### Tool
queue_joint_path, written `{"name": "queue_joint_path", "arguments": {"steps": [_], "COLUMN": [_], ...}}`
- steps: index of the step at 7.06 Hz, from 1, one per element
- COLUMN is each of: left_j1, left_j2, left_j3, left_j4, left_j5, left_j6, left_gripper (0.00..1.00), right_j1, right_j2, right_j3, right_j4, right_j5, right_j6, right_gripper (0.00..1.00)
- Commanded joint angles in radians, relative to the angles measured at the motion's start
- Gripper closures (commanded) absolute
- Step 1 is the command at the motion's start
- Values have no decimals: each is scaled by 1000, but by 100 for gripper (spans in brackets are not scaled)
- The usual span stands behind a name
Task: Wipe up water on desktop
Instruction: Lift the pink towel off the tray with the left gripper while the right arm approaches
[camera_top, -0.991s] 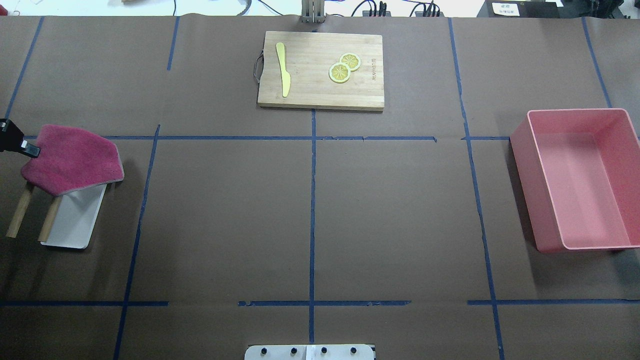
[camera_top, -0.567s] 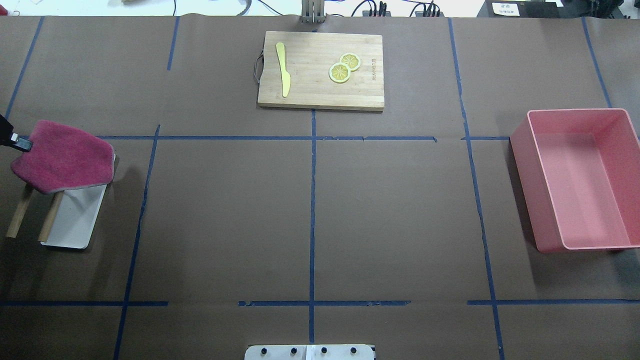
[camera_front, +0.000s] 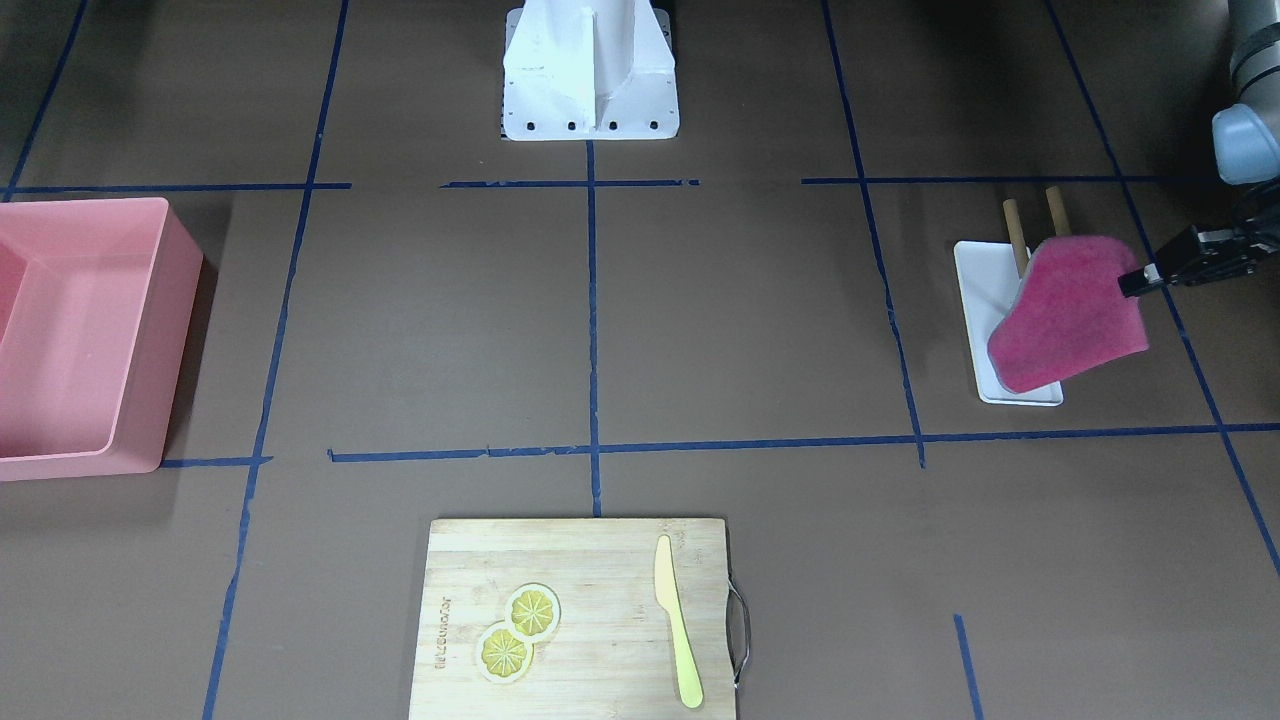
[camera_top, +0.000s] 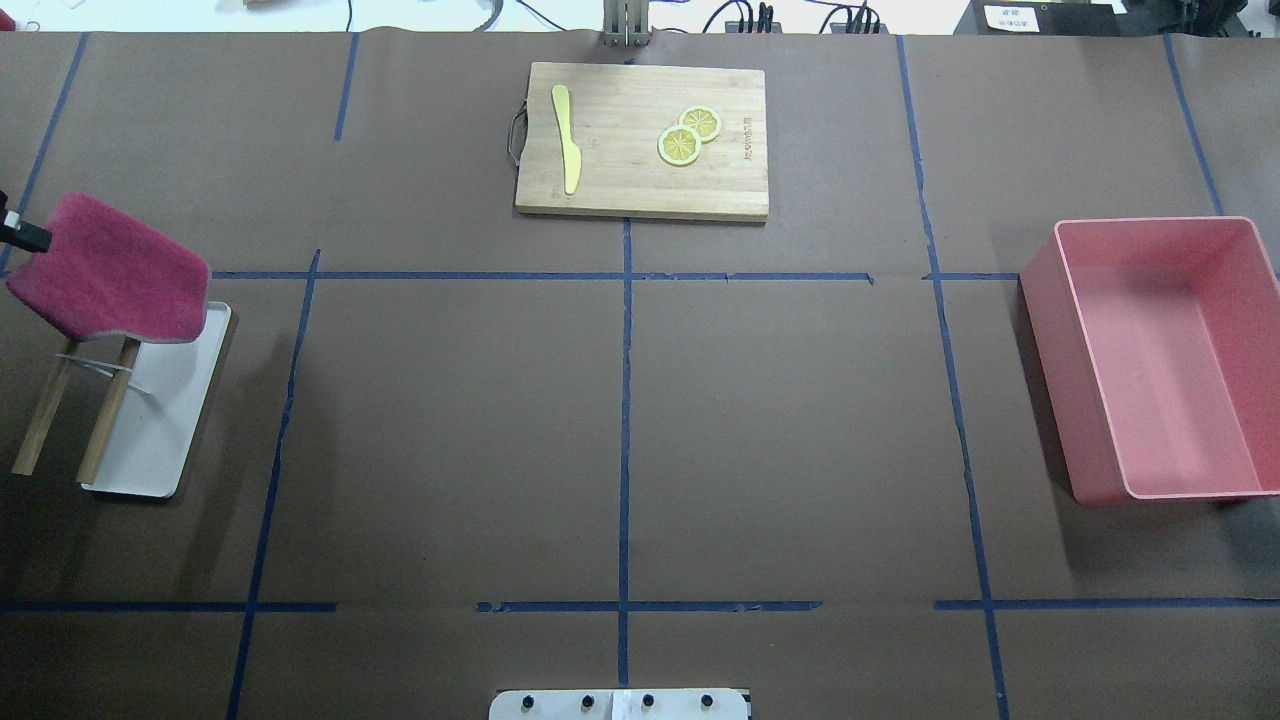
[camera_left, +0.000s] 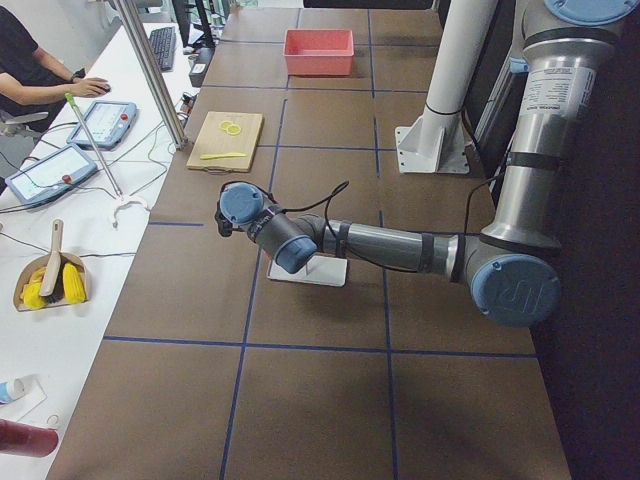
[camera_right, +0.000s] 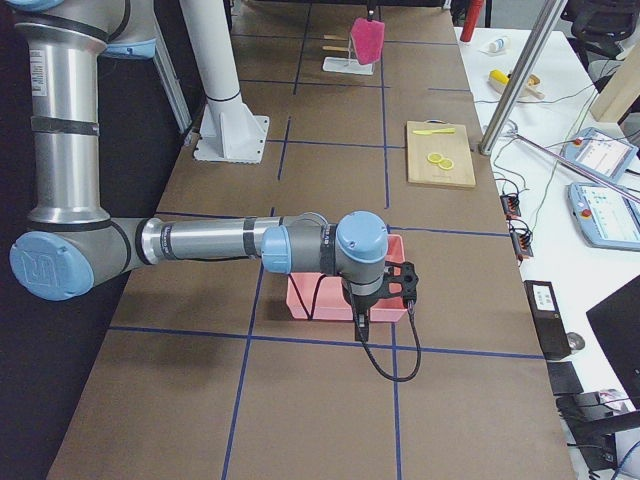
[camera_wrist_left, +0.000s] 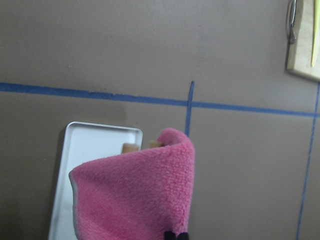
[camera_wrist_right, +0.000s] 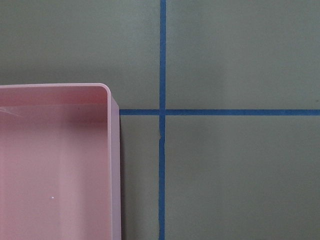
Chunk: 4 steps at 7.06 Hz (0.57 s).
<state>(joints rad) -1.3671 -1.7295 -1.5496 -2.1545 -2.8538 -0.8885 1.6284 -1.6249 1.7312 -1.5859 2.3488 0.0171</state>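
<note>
Wiping the desktop (camera_top: 780, 400) well will need the pink cloth (camera_top: 110, 280) laid flat on the wet spot and pressed while it is dragged. No water can be made out on the brown top. The cloth is held up by one edge, pinched in the left gripper (camera_front: 1133, 284), at the left end above the white tray (camera_top: 160, 440) and wooden rack (camera_top: 105, 425). The cutting board (camera_top: 640, 180) at the far side should be missed. The right gripper (camera_right: 398, 283) hangs by the pink bin (camera_top: 1040, 330); open or closed cannot be told.

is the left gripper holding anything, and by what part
Yes. The left gripper holds the pink cloth pinched at one side edge, the side facing away from the table's middle, and the cloth hangs over the white tray.
</note>
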Motion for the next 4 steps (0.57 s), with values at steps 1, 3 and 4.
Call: {"name": "queue_joint_path", "arguments": {"steps": [1,3,4], "left_j1": [-40,-40,-34], "left_j2": [-97,-180,-227], "left_j3": [-42,-90,-89], "left_j4": [7,7,8], "left_j5": [-27,-21,-16], "left_j6": [-232,-427,-501], "left_gripper": [100,100,100], "right_j1": [-11,-34,-82], "right_j2": [-24,5,-1], "right_j3": [2,72,70], "right_j4": [131,135,142], "right_j5": [23,104,107], "right_j6": [24,33,30], "right_gripper": [0,0,0]}}
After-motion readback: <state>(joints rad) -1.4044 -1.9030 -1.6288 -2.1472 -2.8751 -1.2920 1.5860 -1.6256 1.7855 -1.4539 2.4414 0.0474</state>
